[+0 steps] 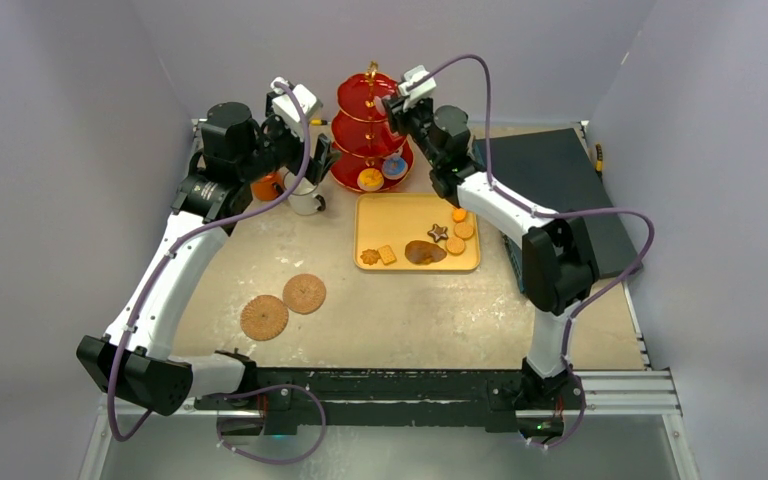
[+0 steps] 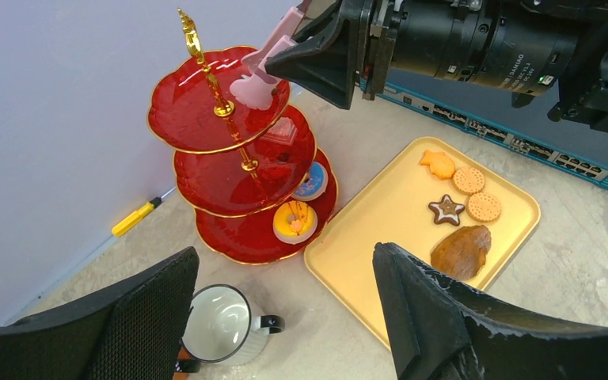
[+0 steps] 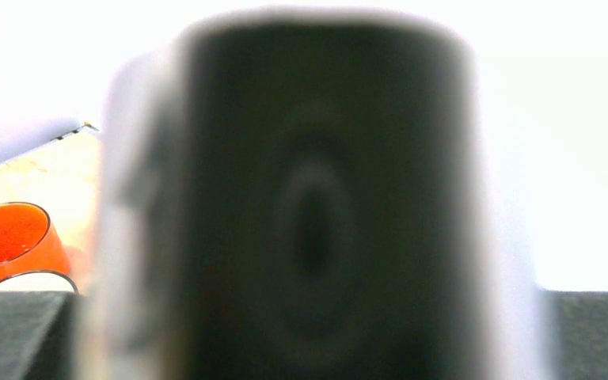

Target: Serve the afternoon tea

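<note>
Black fingers of the left gripper [image 2: 285,261] fill the bottom of the left wrist view, spread wide apart and holding nothing. The white mug [image 2: 218,324] stands upright on the table below them, closer to the left-hand finger, its handle pointing right. The orange mug [image 1: 265,187] sits just beside it, mostly hidden under that arm. Beyond the fingers stands the red three-tier stand [image 2: 206,103] with its gold handle upright. Two iced doughnuts [image 2: 294,222] lie on the bottom tier; the middle tier holds a pink block-shaped piece, and the top tier looks bare. To the right of the stand and close against it, the yellow tray [image 2: 380,222] still carries several biscuits [image 2: 469,180] and a brown pastry [image 2: 461,252]. The right gripper [image 2: 293,55] reaches in from the upper right, clamped on pink tongs [image 2: 257,79]. Their long axis slants down and to the left, and the pale tips are over the top tier, just beside the gold handle. No pastry sits between the tips. The right wrist view is blocked by a blurred dark shape close to the lens. Judging by this, the right arm is the nearer one for the stand and tray, with the top tier directly under its tongs; the left arm is nearer the mugs.
</note>
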Controlling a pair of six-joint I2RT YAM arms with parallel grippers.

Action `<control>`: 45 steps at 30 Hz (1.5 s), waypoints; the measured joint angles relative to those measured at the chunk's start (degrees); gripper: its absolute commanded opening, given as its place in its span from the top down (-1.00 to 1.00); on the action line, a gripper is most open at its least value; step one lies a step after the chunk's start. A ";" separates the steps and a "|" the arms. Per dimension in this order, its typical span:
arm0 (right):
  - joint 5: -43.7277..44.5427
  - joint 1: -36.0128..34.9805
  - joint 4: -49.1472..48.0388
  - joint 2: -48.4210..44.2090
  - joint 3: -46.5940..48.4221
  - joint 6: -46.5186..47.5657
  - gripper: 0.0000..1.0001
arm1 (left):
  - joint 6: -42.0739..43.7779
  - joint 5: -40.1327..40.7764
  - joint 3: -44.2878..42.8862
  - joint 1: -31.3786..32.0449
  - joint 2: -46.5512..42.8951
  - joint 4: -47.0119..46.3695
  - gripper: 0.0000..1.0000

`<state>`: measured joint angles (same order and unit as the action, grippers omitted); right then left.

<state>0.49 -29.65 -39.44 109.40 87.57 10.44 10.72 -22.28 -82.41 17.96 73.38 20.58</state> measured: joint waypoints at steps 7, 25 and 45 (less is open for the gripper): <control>-0.24 0.09 0.20 -0.11 0.13 -0.28 -0.20 | -0.02 -0.02 0.00 0.00 -0.02 0.02 -0.64; -0.59 0.15 0.20 -14.53 -9.60 -0.96 -0.31 | -0.13 -0.09 -1.36 0.00 -0.76 0.09 -0.64; 23.04 0.22 8.98 -30.99 -44.09 -12.07 -0.23 | -0.68 -0.94 -1.70 0.00 -1.66 0.28 -0.59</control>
<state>23.53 -29.43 -30.46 78.41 43.48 -1.63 10.04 -23.22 -84.12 17.96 71.72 20.86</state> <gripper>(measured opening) 0.619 0.799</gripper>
